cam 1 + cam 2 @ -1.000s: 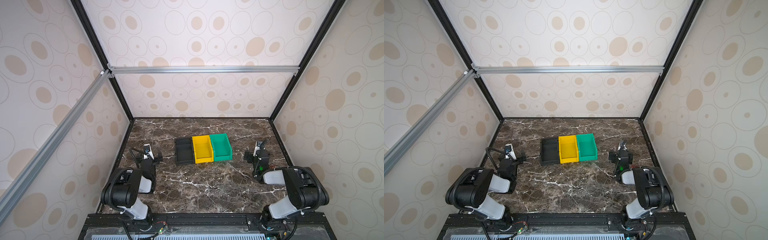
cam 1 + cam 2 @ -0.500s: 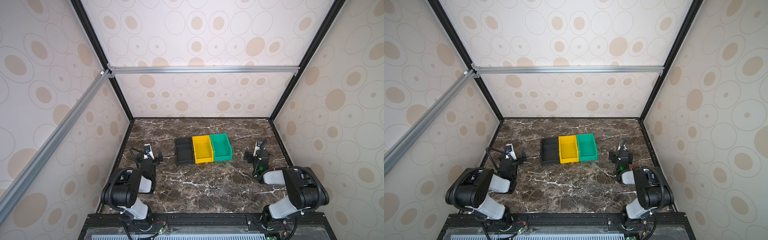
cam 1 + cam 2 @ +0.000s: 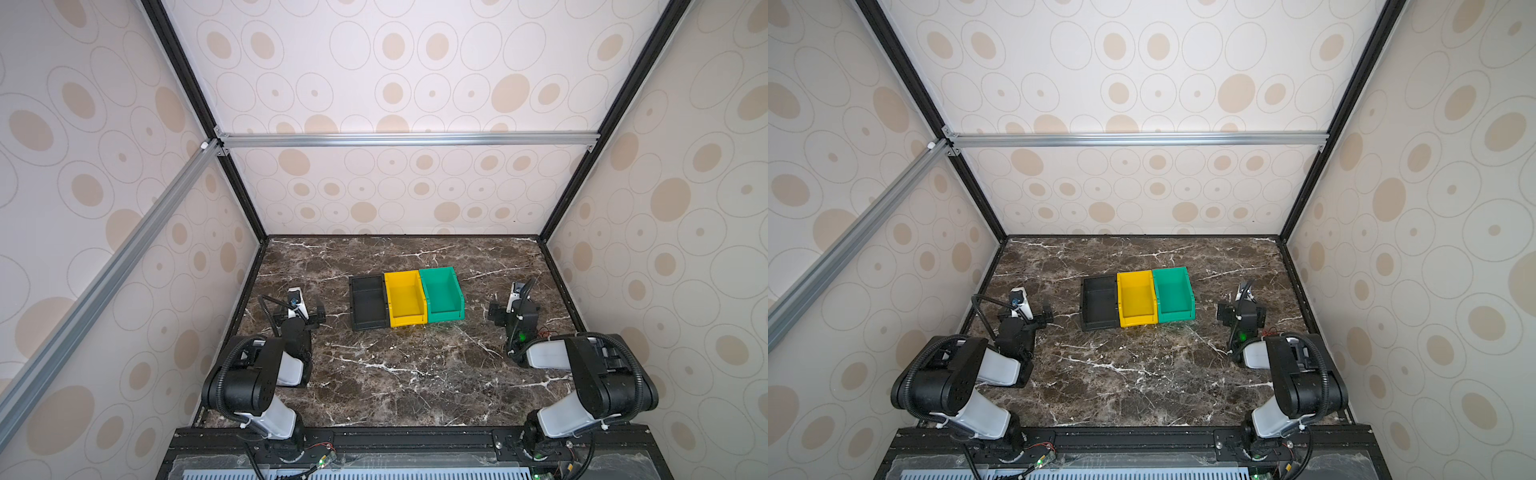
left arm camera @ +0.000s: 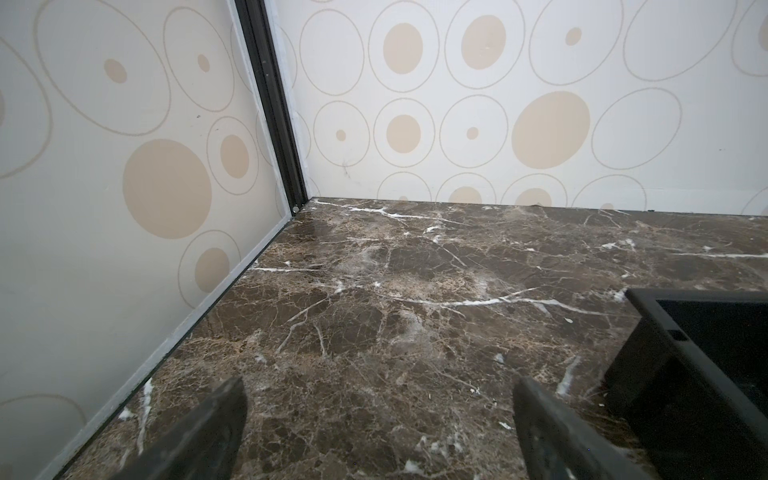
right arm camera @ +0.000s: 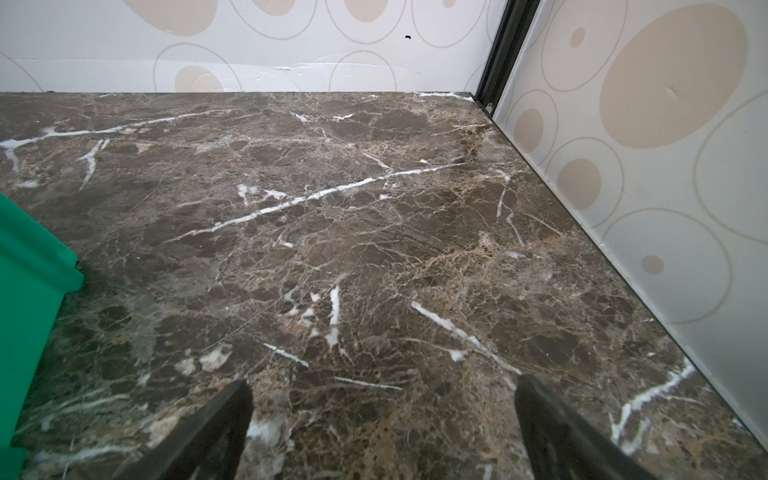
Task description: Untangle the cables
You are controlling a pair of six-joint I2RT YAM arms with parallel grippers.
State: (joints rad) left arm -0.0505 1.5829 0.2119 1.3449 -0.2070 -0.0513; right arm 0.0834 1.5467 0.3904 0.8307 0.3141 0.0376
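No change over the last sec afaict: both arms sit parked low at the near corners of the bench (image 3: 395, 374), same pose as a moment ago, and the bins haven't shifted. Left end effector (image 4: 376, 399) has its fingers wide apart with nothing btwn them, just bare marble below. Right end effector (image 5: 384, 395) is the same, spread wide and empty. My read: zero progress, work not started. Bigger issue: I can't spot the cables anywhere, not on the bench in both top views and not in either wrist view. Only candidate is a thin red/blk wisp (image 3: 545, 332) on the bench just beside the right arm. It's too small to tell if that's a task cable or the arm's own wiring. Containers: three bins in a row mid-bench, touching side to side. The black bin (image 3: 370, 325) is toward the left arm, the yellow bin (image 3: 409, 321) is in the middle, and the green bin (image 3: 445, 316) is toward the right arm. All three look empty from above, but the black one's interior is dark, so a blk wire could hide in there. Left wrist cam catches a corner of the black bin and right wrist cam an edge of the green one; neither shows contents.
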